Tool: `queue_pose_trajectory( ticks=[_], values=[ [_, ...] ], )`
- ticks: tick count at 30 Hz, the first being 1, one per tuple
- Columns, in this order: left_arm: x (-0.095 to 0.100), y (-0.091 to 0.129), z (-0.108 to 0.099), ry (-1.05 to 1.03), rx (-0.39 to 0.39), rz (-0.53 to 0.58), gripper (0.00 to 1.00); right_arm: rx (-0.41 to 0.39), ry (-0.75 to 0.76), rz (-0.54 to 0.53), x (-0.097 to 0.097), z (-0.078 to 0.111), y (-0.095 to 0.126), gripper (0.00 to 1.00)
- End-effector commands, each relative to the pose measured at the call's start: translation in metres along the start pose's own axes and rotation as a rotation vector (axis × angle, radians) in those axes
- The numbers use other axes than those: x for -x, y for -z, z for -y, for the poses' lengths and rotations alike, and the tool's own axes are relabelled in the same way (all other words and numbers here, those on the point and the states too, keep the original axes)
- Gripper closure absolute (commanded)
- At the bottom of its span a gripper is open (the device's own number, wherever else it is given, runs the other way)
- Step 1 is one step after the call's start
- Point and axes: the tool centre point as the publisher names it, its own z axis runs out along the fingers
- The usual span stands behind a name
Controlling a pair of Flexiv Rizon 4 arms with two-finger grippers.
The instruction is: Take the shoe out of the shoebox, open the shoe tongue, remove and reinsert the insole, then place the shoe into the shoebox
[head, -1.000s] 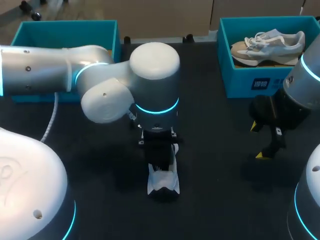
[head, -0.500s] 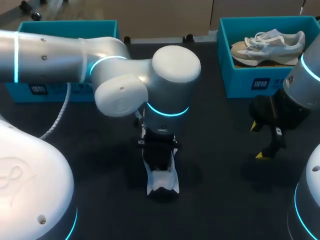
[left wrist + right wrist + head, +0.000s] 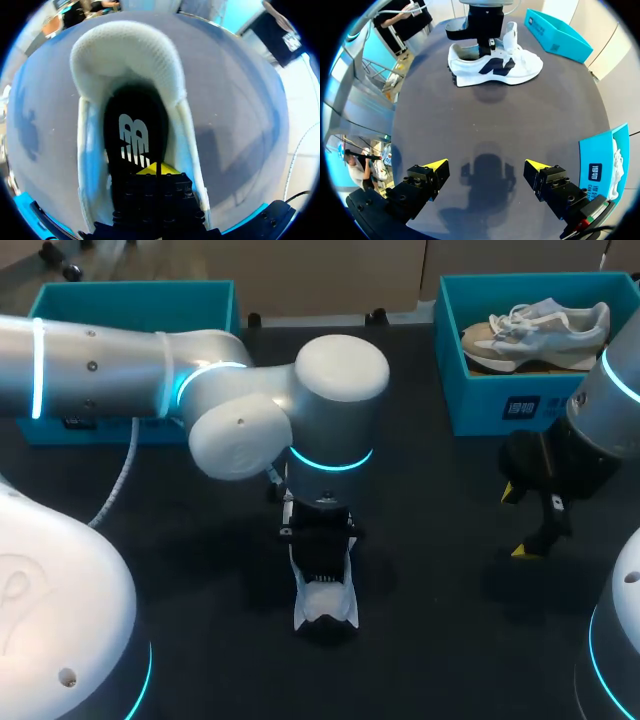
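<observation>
So the white shoe (image 3: 325, 598) is out of the box and sits flat on the dark table (image 3: 430, 550), roughly in the middle, opening up. My guess is that's so the arm can come straight down into it. The left gripper (image 3: 156, 169) is poked down inside the shoe with its fingers pressed together, yellow tip sitting on the black insole (image 3: 135, 125) toward the front part. I honestly can't tell if it's got a bit of insole pinched or is just pushing on it, but this looks like the insole step, either pulling it out or seating it back. The right gripper (image 3: 487, 172) hangs over bare table, well off to the side of the shoe, fingers spread wide with nothing in them. It's probably just parked out of the way until the shoe needs steadying. The table is matte black, so the white shoe really pops. There are two teal shoeboxes at the far edge: the left shoebox (image 3: 130, 300) behind the left arm, and the right shoebox (image 3: 450, 360) with a second sneaker (image 3: 540, 328) lying in it.
</observation>
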Motion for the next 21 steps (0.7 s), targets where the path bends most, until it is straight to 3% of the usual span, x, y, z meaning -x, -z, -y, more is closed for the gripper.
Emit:
queue_pose_trajectory(
  ticks=[1, 6, 13, 21],
  values=[
    [-0.010, -0.012, 0.004, 0.027, 0.012, 0.113, 1.00, 0.001, 0.002, 0.002, -0.001, 0.001, -0.001, 0.00],
    [-0.010, 0.001, 0.005, 0.009, 0.019, 0.125, 1.00, 0.001, 0.002, 0.002, -0.001, 0.001, -0.001, 0.00],
    [-0.014, 0.021, 0.004, -0.045, 0.024, 0.059, 1.00, 0.001, 0.002, 0.002, -0.001, 0.001, -0.001, 0.00],
    [0.005, 0.030, 0.003, -0.019, 0.007, 0.036, 1.00, 0.001, 0.002, 0.002, -0.001, 0.001, -0.001, 0.00]
  ],
)
